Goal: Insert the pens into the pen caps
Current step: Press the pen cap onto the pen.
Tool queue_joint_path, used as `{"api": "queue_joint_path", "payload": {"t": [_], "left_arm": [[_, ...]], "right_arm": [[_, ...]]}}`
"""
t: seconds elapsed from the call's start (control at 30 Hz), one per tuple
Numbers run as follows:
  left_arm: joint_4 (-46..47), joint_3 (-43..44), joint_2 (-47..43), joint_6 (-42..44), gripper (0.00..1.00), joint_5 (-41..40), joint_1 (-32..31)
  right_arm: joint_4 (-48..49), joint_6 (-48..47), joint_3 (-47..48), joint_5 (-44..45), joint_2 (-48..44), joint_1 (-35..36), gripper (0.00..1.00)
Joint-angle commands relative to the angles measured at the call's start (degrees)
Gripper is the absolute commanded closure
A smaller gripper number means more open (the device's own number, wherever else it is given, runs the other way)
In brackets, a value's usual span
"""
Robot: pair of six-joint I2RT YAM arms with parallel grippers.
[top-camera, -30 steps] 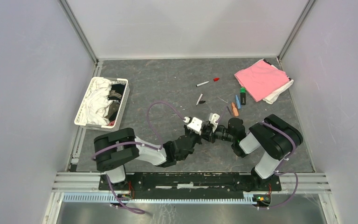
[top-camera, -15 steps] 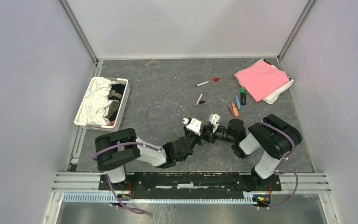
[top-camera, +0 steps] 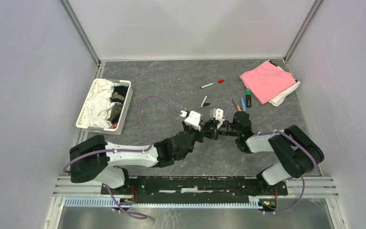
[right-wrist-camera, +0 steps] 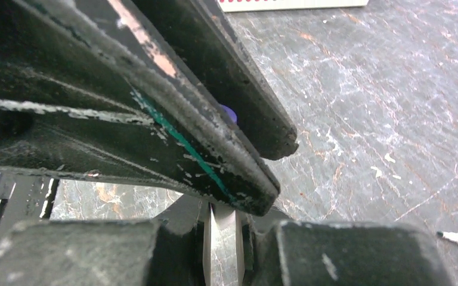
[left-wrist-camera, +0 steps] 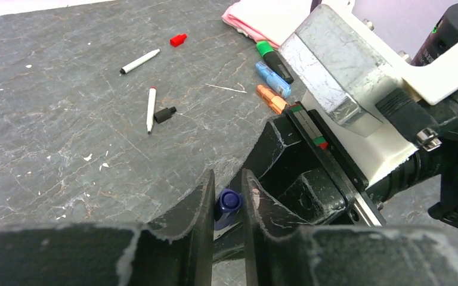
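My left gripper [top-camera: 204, 132] and right gripper [top-camera: 214, 131] meet tip to tip over the middle of the table. In the left wrist view the left gripper [left-wrist-camera: 227, 179] is starting to open around a blue-purple cap [left-wrist-camera: 228, 204]. In the right wrist view the right gripper [right-wrist-camera: 222, 223] is shut on a thin white pen [right-wrist-camera: 220, 238], with the cap [right-wrist-camera: 231, 113] just beyond the left fingers. Farther back lie a white pen [left-wrist-camera: 139, 61] by a red cap [left-wrist-camera: 178, 40], and a second white pen [left-wrist-camera: 151, 109] by a black cap [left-wrist-camera: 165, 114].
An orange marker [left-wrist-camera: 272, 99], a blue marker [left-wrist-camera: 272, 78] and a black-and-green marker [left-wrist-camera: 274, 58] lie side by side at the right rear, next to a pink cloth [top-camera: 267, 80]. A white basket [top-camera: 129, 98] of cloths stands at the left.
Both arms have stretched forward, carrying the joined grippers a little farther from the bases. The left arm's shoulder has swung left. The right grip is unchanged; the left gripper has started to open.
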Motion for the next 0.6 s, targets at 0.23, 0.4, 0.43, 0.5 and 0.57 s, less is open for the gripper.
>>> {"api": "queue_joint_path", "payload": {"t": [0.23, 0.4, 0.43, 0.5, 0.57], "left_arm": [[-21.27, 3.51, -7.90, -8.98, 0.54, 6.29, -0.47], [-24.94, 4.48, -14.02, -7.36, 0.40, 6.45, -0.40], [-25.01, 4.26, -15.83, -6.22, 0.36, 8.12, -0.39], [-25.41, 3.72, -19.60, -3.43, 0.29, 12.17, -0.41], [-26.05, 3.10, -23.64, -0.53, 0.20, 15.93, -0.33]], "right_arm": [[2.22, 5.99, 7.94, 0.59, -3.53, -2.93, 1.00], [0.83, 8.12, 8.55, -1.48, -3.77, -3.08, 1.00], [-0.39, 8.43, 9.00, -2.25, -4.02, -3.30, 1.00], [-4.04, 8.62, 10.18, -4.12, -4.72, -3.70, 1.00], [-12.12, 7.77, 13.02, -6.44, -5.14, -4.28, 1.00]]}}
